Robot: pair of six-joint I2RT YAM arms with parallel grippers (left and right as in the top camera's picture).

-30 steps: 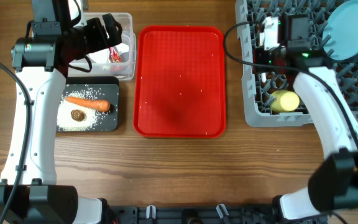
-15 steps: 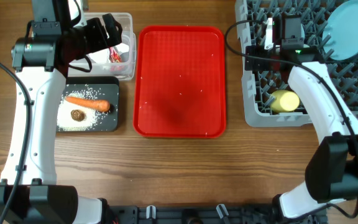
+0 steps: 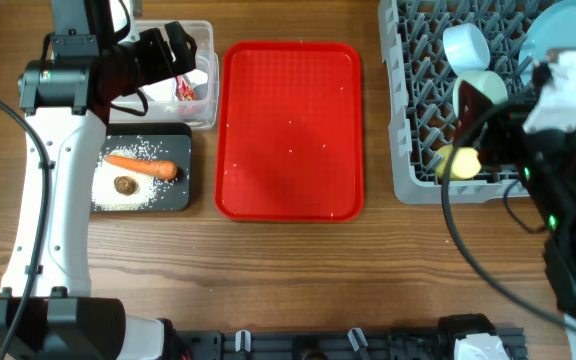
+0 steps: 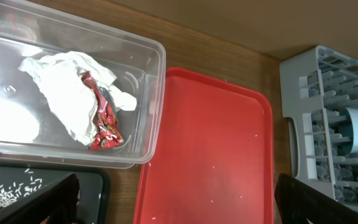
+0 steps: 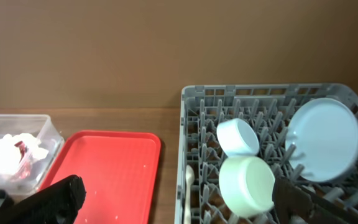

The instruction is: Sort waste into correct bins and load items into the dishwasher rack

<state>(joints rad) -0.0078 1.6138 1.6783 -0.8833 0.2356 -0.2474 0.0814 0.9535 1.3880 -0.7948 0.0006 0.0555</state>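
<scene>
The right hand (image 5: 179, 190) has sprung wide open and drawn back high above the dishwasher rack (image 5: 194, 93), leaving the white plastic spoon (image 5: 188, 178) among the pegs beside the mint-green bowl (image 5: 247, 183), so loading looks done; the left hand (image 4: 173, 193) hangs open and empty.

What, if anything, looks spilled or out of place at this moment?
A few white specks, likely stray rice, lie scattered on the flat red plastic tray instead of in the shallow black tray with the rice pile. Nothing else stands out.
</scene>
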